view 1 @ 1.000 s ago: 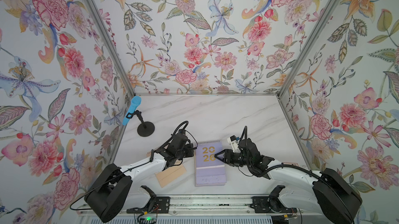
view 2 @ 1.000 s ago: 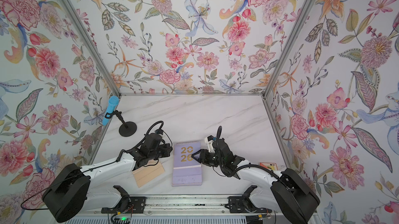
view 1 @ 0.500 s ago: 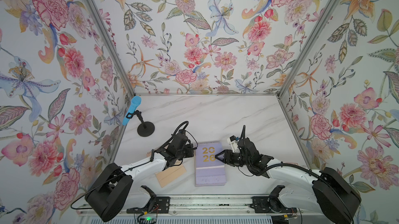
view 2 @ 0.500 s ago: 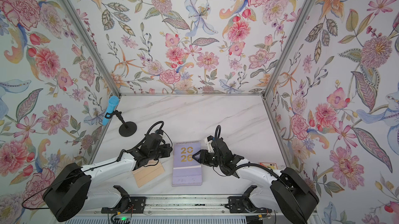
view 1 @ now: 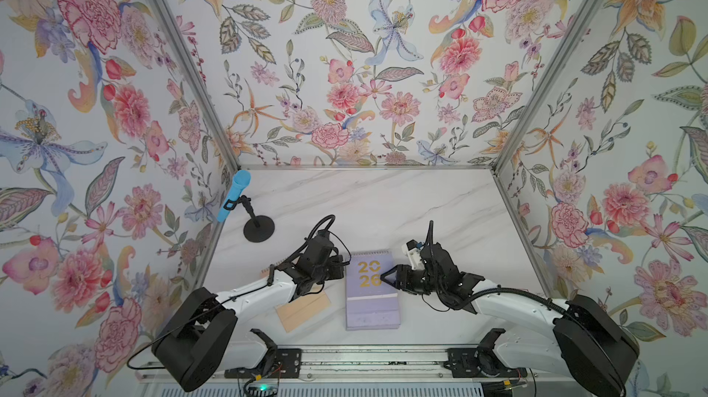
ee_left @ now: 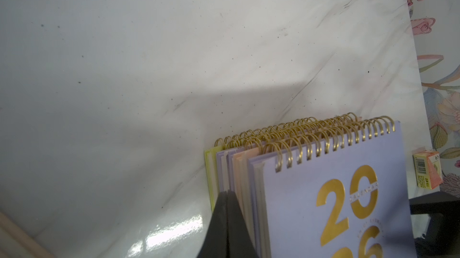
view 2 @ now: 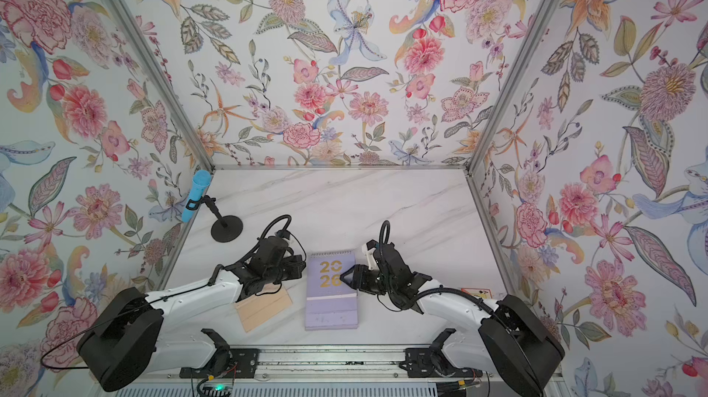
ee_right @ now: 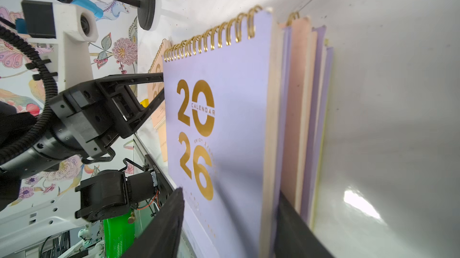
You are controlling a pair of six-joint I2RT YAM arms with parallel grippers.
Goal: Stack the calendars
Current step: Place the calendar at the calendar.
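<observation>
Calendars (view 1: 371, 299) piled at six o'clock are being squared, it seems: the clenched left claw (ee_left: 227, 202) braces their nine o'clock edge, the right claw (view 1: 385, 278) straddles three o'clock, grip unclear.

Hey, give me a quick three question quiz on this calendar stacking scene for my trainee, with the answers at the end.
1. True or false: the top calendar on the stack is yellow.
2. Which colour is the calendar lying apart from the stack, partly under the left arm? A peach, B yellow, C lavender.
3. Which tool is shut, its tip at the stack's side?
Key: 1 false, it is lavender. 2 A, the peach calendar. 3 the left tool.
</observation>
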